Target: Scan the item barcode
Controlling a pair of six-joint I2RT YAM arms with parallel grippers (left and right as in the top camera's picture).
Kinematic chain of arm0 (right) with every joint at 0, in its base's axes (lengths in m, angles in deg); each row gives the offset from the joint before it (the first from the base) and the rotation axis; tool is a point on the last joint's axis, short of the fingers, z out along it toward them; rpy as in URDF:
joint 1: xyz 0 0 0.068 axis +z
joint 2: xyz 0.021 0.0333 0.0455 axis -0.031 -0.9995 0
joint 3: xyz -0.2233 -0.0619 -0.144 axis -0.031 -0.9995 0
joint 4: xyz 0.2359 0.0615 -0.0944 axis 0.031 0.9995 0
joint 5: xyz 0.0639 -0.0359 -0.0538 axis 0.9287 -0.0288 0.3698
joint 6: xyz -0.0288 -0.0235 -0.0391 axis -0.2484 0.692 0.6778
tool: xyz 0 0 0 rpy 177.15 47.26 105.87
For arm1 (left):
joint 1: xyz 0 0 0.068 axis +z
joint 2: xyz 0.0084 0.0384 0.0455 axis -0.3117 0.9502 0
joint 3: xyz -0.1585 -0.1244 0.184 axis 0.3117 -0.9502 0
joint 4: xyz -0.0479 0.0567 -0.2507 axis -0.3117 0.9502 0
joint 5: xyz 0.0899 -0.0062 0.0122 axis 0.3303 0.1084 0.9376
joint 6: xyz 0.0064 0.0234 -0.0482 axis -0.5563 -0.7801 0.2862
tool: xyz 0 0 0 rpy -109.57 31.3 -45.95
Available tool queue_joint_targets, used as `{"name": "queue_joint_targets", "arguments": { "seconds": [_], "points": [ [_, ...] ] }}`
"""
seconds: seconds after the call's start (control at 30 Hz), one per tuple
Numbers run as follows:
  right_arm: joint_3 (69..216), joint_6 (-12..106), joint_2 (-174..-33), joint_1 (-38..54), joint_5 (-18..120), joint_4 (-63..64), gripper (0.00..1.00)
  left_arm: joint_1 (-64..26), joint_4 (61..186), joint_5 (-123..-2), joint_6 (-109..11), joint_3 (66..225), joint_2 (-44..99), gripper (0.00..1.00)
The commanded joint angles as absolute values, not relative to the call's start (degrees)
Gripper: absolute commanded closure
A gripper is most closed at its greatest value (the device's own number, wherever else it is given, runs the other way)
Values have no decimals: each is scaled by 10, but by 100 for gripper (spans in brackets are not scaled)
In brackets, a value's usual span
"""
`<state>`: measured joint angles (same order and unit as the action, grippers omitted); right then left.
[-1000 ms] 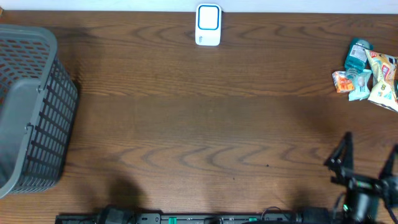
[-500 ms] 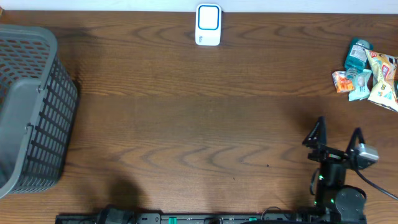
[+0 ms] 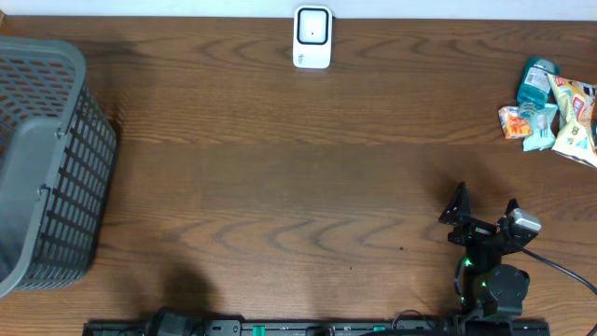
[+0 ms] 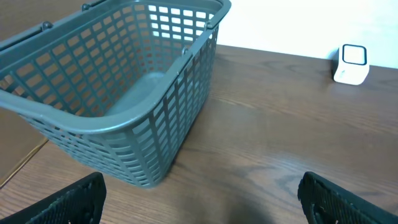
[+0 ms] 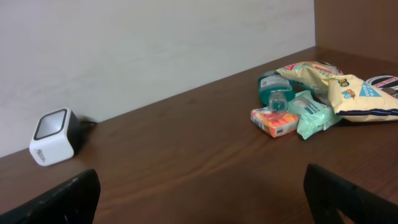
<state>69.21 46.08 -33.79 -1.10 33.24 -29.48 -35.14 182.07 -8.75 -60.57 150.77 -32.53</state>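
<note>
The white barcode scanner (image 3: pixel 312 37) stands at the table's far edge; it also shows in the left wrist view (image 4: pixel 352 63) and the right wrist view (image 5: pixel 55 137). A pile of items (image 3: pixel 550 103) lies at the far right: a teal bottle (image 5: pixel 273 87), an orange packet (image 5: pixel 273 121), a mint wipes pack (image 5: pixel 314 112) and a yellow snack bag (image 5: pixel 354 93). My right gripper (image 3: pixel 485 205) hovers near the front right, open and empty, well short of the pile. My left gripper (image 4: pixel 202 205) is open and empty, facing the basket.
A grey plastic basket (image 3: pixel 47 159) stands at the left edge of the table, its rim (image 4: pixel 124 124) close in front of the left gripper. A white wall runs behind the table's far edge. Dark wood tabletop (image 3: pixel 298 187) spans the middle.
My right arm has swung left from the front right corner, and its gripper now points further into the table. Jaws stay wide. Nothing else has moved.
</note>
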Motion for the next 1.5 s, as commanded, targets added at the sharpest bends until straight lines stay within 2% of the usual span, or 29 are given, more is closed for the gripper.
{"name": "queue_joint_targets", "arguments": {
  "seconds": [0.0, 0.53, 0.67, 0.83, 1.07, 1.23, 1.47],
  "points": [
    [691, 453, -336, -9, 332, -293, 1, -351, 1865, -84, -615, 1509, -322, 2],
    [691, 453, -337, -9, 332, -293, 1, -351, 1865, -84, -615, 1509, -322, 2],
    [691, 453, -337, -9, 332, -293, 1, -350, 1839, -120, -576, 1501, -323, 2],
    [691, 453, -337, -9, 332, -293, 1, -297, 1736, -134, -548, 1401, -324, 2],
    [691, 453, -337, -9, 332, -293, 1, -249, 1468, -168, -549, 1185, -325, 2],
    [691, 453, -337, -9, 332, -293, 1, -230, 1250, -183, -602, 1021, -342, 2],
    [691, 453, -337, -9, 332, -293, 1, -201, 1105, -255, -665, 855, -418, 2]
  ]
}}
